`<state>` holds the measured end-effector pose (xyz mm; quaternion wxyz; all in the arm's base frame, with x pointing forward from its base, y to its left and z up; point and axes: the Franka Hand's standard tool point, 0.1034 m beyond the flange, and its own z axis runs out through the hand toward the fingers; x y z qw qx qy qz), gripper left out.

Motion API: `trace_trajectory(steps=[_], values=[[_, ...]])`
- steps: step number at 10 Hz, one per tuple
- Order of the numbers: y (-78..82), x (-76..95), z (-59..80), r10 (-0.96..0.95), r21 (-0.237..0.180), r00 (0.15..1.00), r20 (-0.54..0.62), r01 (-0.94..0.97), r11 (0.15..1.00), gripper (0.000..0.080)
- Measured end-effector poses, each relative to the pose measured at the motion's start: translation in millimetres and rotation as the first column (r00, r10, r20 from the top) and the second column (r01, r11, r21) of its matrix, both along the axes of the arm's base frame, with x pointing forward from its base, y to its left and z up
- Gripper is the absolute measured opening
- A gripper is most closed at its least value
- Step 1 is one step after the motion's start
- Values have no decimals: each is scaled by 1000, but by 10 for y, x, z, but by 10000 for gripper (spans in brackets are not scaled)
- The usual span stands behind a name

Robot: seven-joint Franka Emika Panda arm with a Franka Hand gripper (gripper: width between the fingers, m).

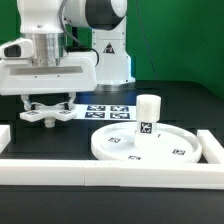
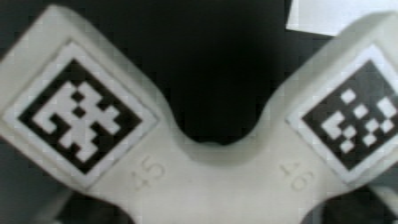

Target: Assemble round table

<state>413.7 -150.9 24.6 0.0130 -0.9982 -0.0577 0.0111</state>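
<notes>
Cross-shaped base [image 1: 47, 113] directly beneath gripper [image 1: 47, 104], at fingertips. Finger contact hidden: grasping or released, cannot tell. Leg [image 1: 148, 114] stands upright on round disc [image 1: 112, 146], well apart from gripper, toward exterior view's right. Leg axis vertical. Judgement: base goes onto leg top.

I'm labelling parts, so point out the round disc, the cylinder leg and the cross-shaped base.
Round disc [image 1: 170, 137]: exterior view, bare top surface inside the rim.
Cylinder leg [image 1: 148, 108]: exterior view, side wall above its tag.
Cross-shaped base [image 2: 199, 165]: wrist view, white body between two tagged lobes.
</notes>
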Motion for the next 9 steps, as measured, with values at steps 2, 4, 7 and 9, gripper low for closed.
trace_trajectory(steps=[2,4,7,9], values=[[3,2,0,1,0,1000,0,-1,1000,443],[37,15,5,-4,5,1000,-4,4,1000,443],[287,136,104,-25,28,1000,-12,25,999,444],[565,238,215,-71,42,997,-12,71,997,445]])
